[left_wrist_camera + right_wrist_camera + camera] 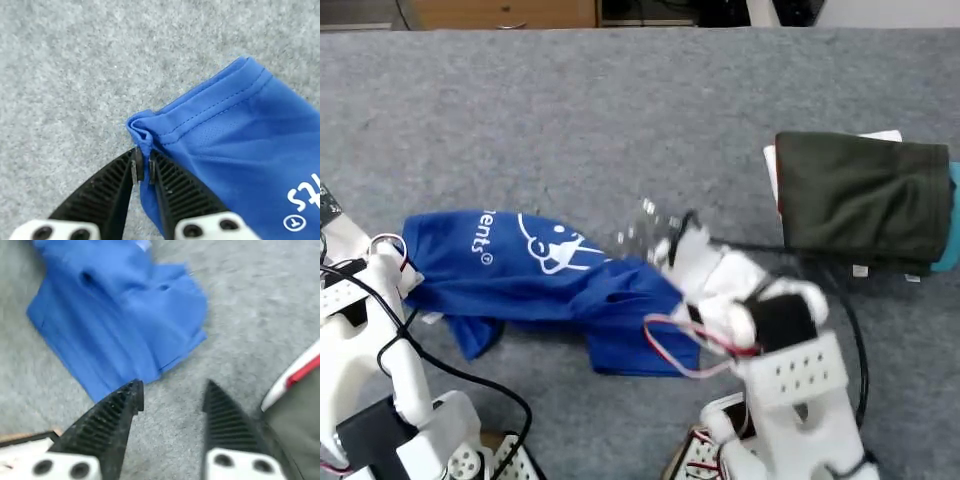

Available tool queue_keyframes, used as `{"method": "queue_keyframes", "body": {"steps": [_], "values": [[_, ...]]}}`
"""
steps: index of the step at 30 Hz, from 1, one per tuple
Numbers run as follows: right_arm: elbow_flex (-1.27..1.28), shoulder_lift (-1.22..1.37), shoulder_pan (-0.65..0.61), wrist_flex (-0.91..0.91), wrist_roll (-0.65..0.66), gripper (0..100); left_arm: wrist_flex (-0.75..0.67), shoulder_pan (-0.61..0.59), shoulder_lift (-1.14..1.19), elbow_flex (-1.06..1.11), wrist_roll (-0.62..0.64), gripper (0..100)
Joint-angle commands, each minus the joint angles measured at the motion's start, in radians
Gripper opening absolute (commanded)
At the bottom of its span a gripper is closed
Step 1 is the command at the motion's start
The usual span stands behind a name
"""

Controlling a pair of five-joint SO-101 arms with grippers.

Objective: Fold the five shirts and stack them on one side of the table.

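Observation:
A blue shirt (pixel 545 285) with white print lies crumpled across the grey table, left of middle. My left gripper (pixel 143 170) is shut on a hem corner of the blue shirt (pixel 235 135); in the high view that arm (pixel 380 270) stands at the shirt's left end. My right gripper (pixel 172 395) is open with nothing between its fingers, hovering over bare table just off the shirt's (pixel 115 325) edge. In the high view the right gripper (pixel 703 293) sits at the shirt's right end. A folded dark green shirt (pixel 860 200) tops a stack at the right side.
The stack at the right shows white, red and teal layers (pixel 952 230) under the green one. Black cables (pixel 460 375) loop near the arm bases at the front edge. Wooden furniture (pixel 500 12) stands beyond the table's far edge.

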Motion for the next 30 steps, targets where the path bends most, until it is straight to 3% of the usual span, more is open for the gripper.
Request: {"method": "queue_keyframes", "body": {"steps": [1,4,7,9,17,30], "values": [[-0.162,0.223,0.044,0.009,-0.04,16.8,-0.012,0.012,-0.03,-0.008,-0.006,2],[-0.208,0.438,0.07,0.009,-0.015,23.9,-0.012,0.012,-0.03,-0.008,-0.006,2],[-0.194,0.568,0.054,0.017,0.164,26.3,-0.012,0.012,-0.022,-0.008,-0.008,2],[-0.171,0.584,0.044,0.037,0.215,25.3,-0.014,0.012,0.005,-0.018,-0.008,2],[-0.104,0.539,-0.021,0.055,0.219,21.2,-0.005,0.009,0.09,-0.075,-0.008,2],[0.035,0.532,-0.004,-0.055,0.19,16.1,-0.005,0.009,0.091,-0.078,-0.008,2]]}}
